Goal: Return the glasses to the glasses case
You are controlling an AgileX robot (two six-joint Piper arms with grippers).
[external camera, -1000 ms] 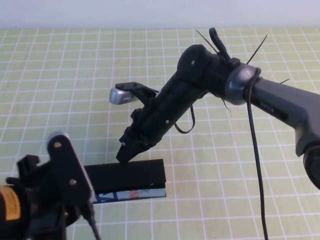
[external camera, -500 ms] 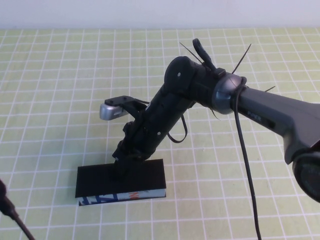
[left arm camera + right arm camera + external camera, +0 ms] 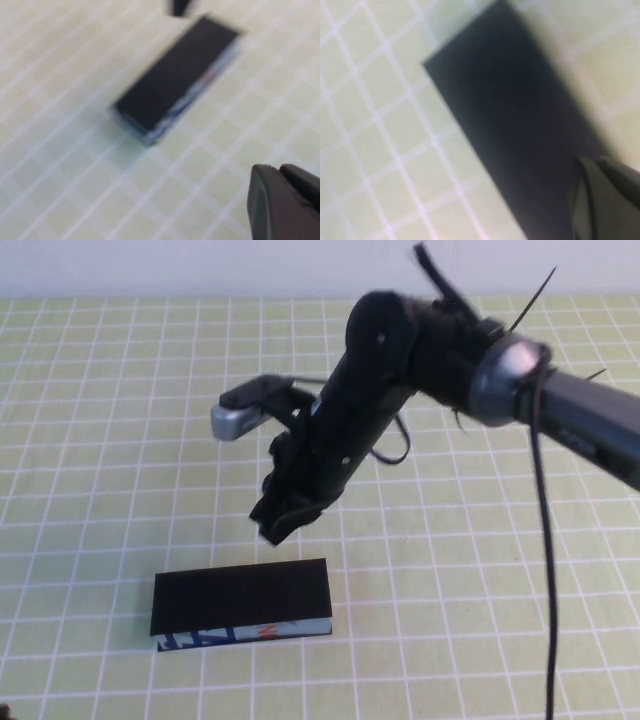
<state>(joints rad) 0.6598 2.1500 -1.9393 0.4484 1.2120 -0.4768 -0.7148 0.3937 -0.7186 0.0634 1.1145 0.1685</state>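
Left claw [image 3: 282, 195]: off the near-left of the black rectangular glasses case [image 3: 240, 597], seen only in its own wrist view at the frame's edge; cannot tell whether wide or narrow. Out of the high view altogether.

Further right, flat on the pale green gridded table [image 3: 100, 440]: the case, black top face up, light blue printed band facing the robot. Looks closed, or at least shows nothing but black. No sign of the black thick-framed plastic glasses in any view; probably inside, though cannot tell.

Right claw [image 3: 275, 525]: pinched fully narrow, holding nothing, hanging clear above the case's rear edge, not touching it.

Step in hand, as a judgement: the very end, lid pressed down and the arm pulling away. Next move probably calls only for lifting further and retreating to the right without clipping the case.

Against a second ago: left arm then filling the near-left corner of the high view, now gone from it. Right claw tip then down at the case top, half a second ago pressing on it, now raised off. Case in the same spot.
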